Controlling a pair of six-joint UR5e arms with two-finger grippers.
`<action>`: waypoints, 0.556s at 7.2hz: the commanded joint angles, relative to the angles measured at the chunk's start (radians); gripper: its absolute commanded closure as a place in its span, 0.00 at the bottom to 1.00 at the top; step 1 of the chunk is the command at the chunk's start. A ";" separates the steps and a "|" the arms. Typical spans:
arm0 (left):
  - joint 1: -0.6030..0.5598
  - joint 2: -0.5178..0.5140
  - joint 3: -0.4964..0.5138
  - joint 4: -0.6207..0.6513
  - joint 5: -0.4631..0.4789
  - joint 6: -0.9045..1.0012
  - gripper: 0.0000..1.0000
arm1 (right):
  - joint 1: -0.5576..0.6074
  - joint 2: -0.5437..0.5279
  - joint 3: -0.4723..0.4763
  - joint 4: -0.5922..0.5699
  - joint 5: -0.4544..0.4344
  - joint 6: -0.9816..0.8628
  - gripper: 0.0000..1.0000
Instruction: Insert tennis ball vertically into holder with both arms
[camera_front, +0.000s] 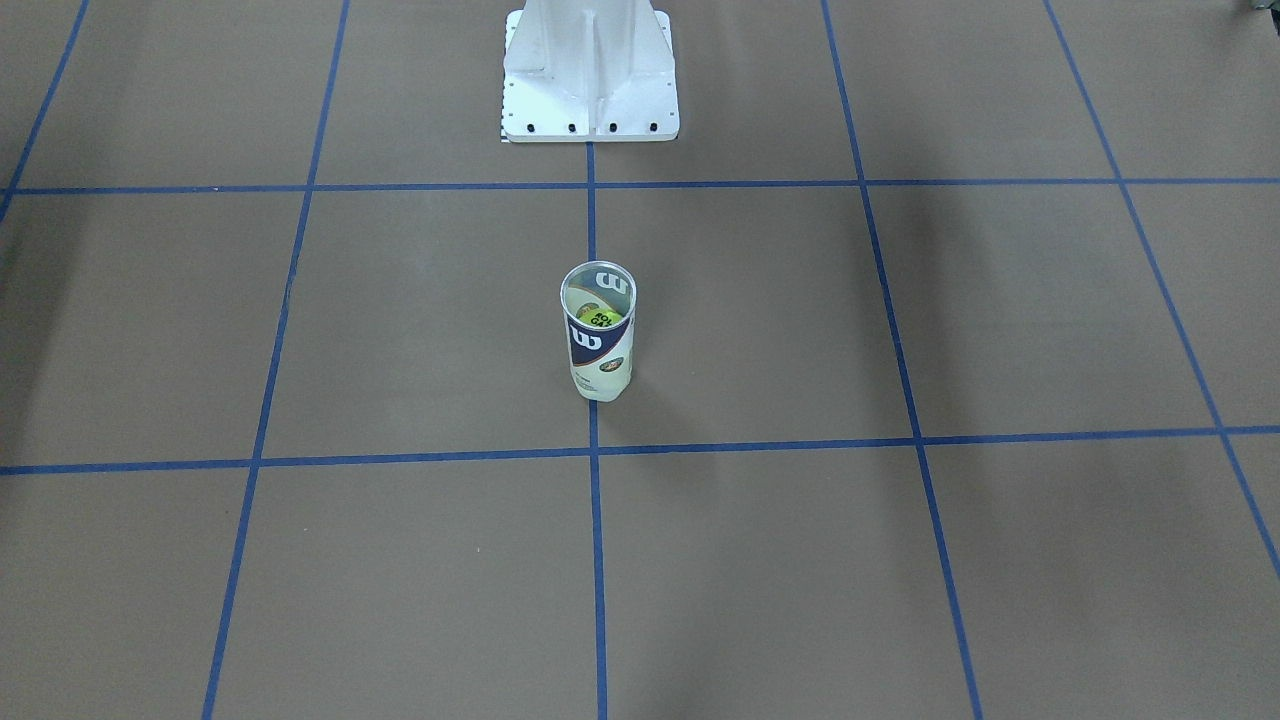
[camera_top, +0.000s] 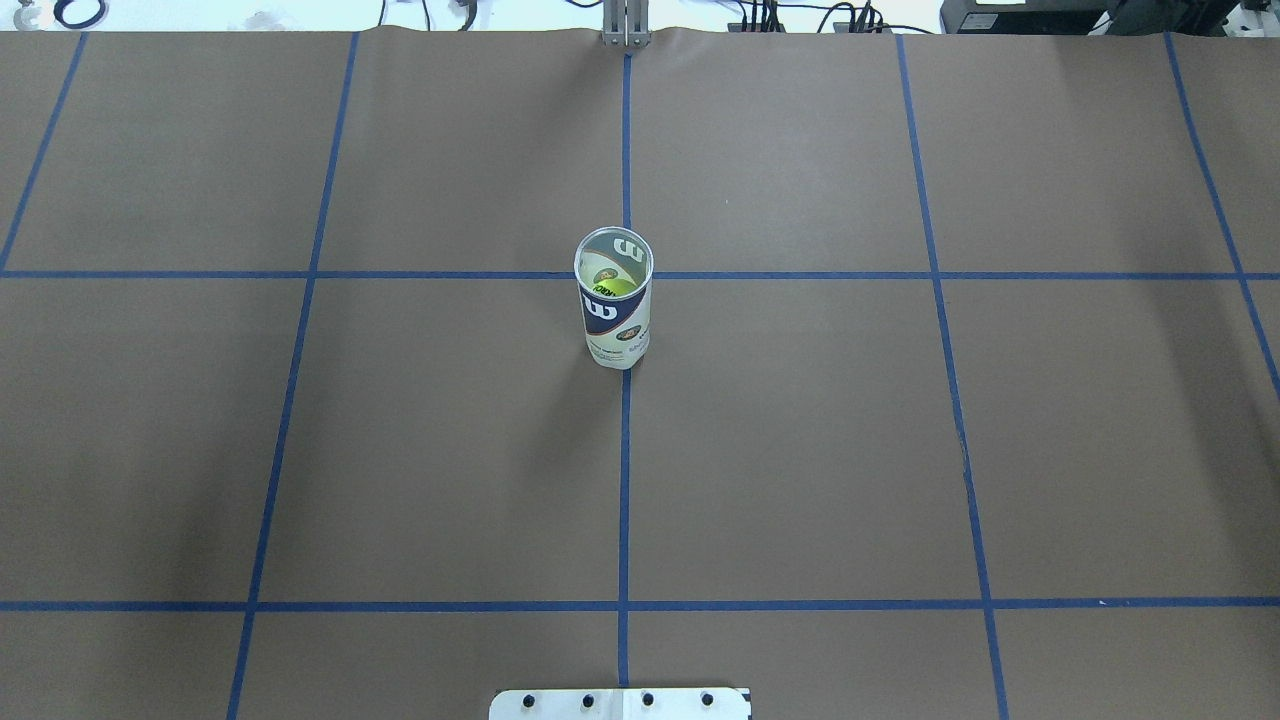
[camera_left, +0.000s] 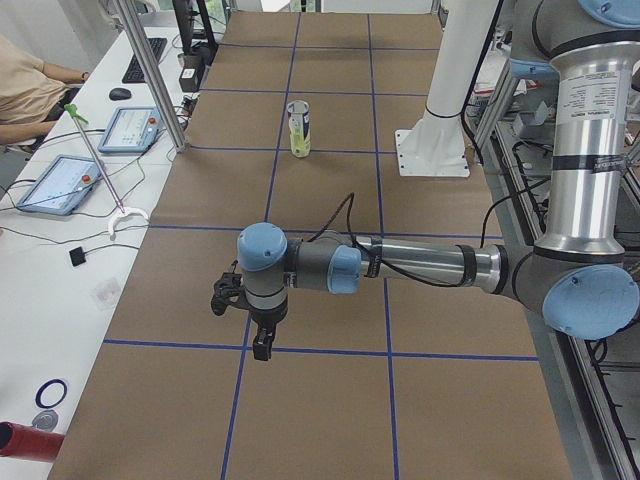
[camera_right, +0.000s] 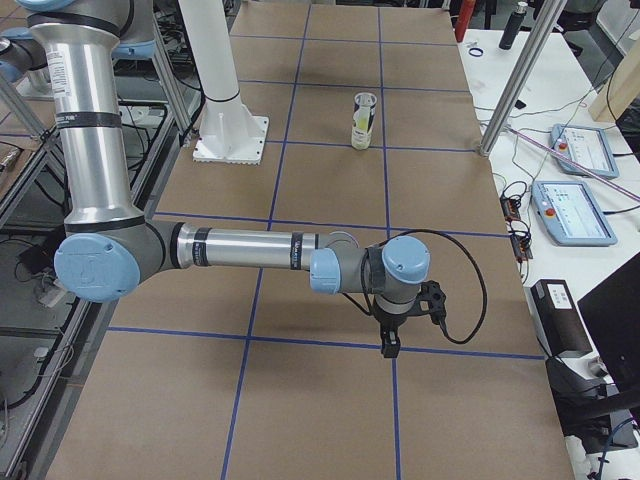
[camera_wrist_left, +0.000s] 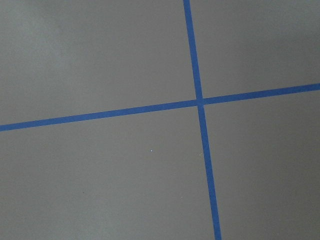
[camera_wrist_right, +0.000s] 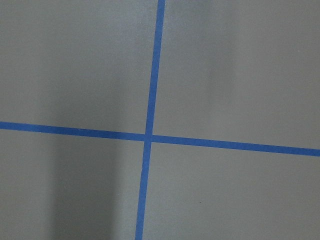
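Jaws on both arms are beyond judging: each gripper shows only in a side view, so you cannot tell whether either is spread or closed.

Over the table's left end, the left gripper (camera_left: 260, 350) hangs above a blue tape crossing (camera_wrist_left: 200, 102), fingers pointing down and well apart from the holder. Its wrist camera gives you only bare table (camera_wrist_left: 100, 175).

At the middle, on the centre tape line, the holder (camera_top: 615, 325) stands upright with its long axis vertical and its open silvery mouth facing up. The tennis ball (camera_top: 617, 286) lies inside it, seen through the mouth. It seems to sit low in the can, though the side views are too small to be sure.

Over the right end, the right gripper (camera_right: 388, 345) hangs above another tape crossing, also far from the holder.

By my reading the insertion is done and both arms are parked. The next move asks nothing of them; you only need to confirm that the can stands steady with the ball seated.
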 joint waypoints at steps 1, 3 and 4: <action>0.001 -0.003 -0.001 0.000 0.004 0.006 0.00 | 0.000 -0.001 0.001 0.001 -0.001 0.001 0.00; 0.001 -0.002 -0.001 0.000 0.007 0.003 0.00 | -0.002 0.004 0.001 0.002 -0.001 -0.002 0.00; 0.001 0.003 -0.003 -0.001 0.007 0.000 0.00 | -0.002 0.003 0.001 0.002 -0.001 -0.001 0.00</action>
